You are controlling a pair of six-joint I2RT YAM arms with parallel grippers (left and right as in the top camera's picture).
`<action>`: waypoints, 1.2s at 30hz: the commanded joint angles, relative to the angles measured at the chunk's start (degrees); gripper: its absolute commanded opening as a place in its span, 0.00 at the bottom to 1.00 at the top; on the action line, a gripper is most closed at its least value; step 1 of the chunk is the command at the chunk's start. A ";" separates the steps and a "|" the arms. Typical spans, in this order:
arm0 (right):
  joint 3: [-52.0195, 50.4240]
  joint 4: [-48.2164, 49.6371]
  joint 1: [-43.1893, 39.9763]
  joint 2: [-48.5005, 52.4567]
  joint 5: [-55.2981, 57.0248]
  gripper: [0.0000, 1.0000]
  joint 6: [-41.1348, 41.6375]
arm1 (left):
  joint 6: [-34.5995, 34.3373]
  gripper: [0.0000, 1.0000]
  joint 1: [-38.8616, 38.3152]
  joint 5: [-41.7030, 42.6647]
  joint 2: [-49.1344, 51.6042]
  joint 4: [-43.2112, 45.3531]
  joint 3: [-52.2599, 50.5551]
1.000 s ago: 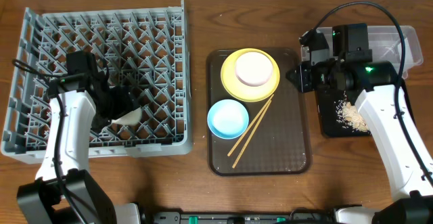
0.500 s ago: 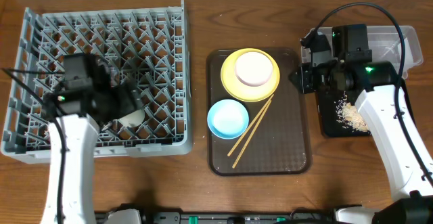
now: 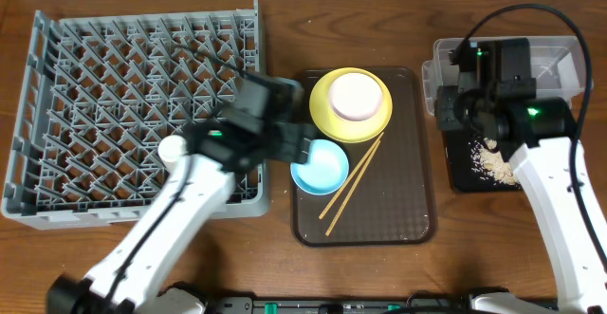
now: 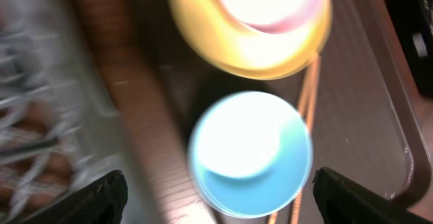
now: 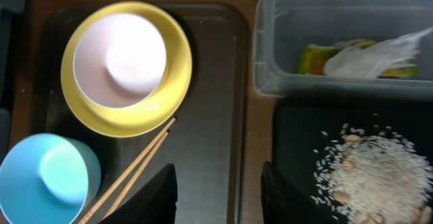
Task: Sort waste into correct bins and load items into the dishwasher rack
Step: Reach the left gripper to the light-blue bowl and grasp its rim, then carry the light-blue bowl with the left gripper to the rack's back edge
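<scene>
**Blue bowl on brown tray, left jaws wide open over it**

The blue bowl is seen on the front-left part of the brown tray. The left jaws are held wide open above it, with one finger off each side of the rim in the wrist view. Nothing is gripped. That view is blurred, so contact with the bowl cannot be told.

The yellow plate sits just behind the blue bowl on the same tray, and a white bowl is carried on it. The chopsticks are laid diagonally just right of the blue bowl, top ends at the plate's edge.

The rack stands left of the tray on the worktop. Its front-right corner is crossed by the left arm.

On the right, the wrapper and snack packet are held in the clear tub. The black tray is set just in front of the tub, with rice piled on it. The right jaws are hung over the left end of those two bins, partly parted, with nothing between them.
</scene>
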 commanded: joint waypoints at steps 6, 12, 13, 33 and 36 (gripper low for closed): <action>0.90 -1.36 -0.24 -0.48 2.10 0.37 1.55 | 0.74 0.88 -12.39 -0.74 12.70 5.05 1.20; 0.90 -1.70 -0.24 -0.48 2.19 0.37 1.55 | 0.74 0.78 -15.41 -0.74 19.61 6.29 1.20; 0.90 -1.70 -0.24 -0.48 2.21 0.37 1.55 | 0.74 0.73 -15.63 -0.74 20.55 6.27 1.20; 0.90 -2.05 -0.24 -0.48 2.45 0.36 1.53 | 0.50 0.06 -15.76 -0.26 18.97 1.81 2.05; 0.90 -2.05 -0.24 -0.48 2.45 0.37 1.53 | 0.52 0.06 -15.76 -0.24 15.61 -0.52 3.61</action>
